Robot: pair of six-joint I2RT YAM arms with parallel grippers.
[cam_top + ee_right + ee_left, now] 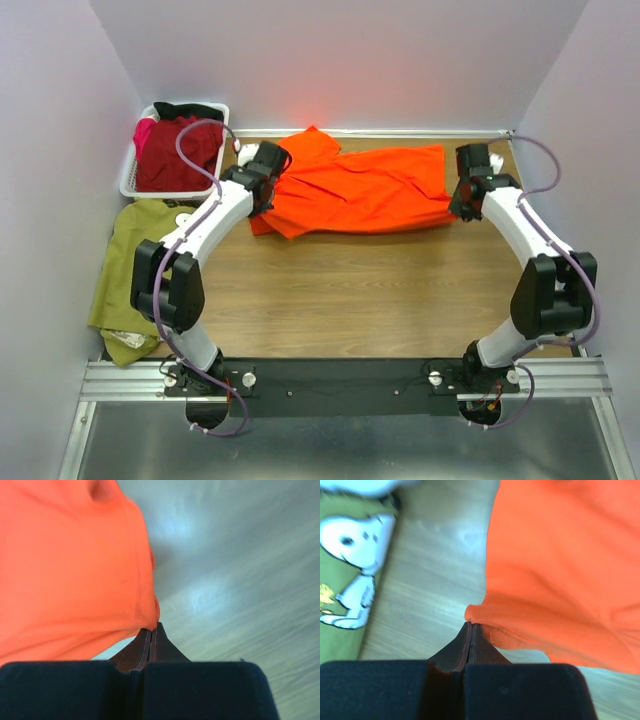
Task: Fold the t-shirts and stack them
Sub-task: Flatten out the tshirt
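**A:** Which step of the task is in hand now?

**B:** I judge it is the beginning of the first fold. The orange t-shirt lies spread across the far part of the table. It is wrinkled and not yet folded.

**A:** And how are the grippers?

**B:** The left gripper is closed tight on the hem at the left end of the shirt. A small bit of orange cloth is pinched at its tips. The right gripper is closed too, at the right edge of the shirt. The cloth sits just at its tips, so I believe it holds it, but the pinch looks thin.

**A:** Where are the other shirts?

**B:** The dark red t-shirt is in the white basket at the far left. The olive green t-shirt lies at the left side of the table, beside the left arm.

**A:** What does the next move ask for?

**B:** Probably both arms must lift together, at the same height, and keep the cloth stretched between them. If one pulls harder, the thin pinch on the right may slip.
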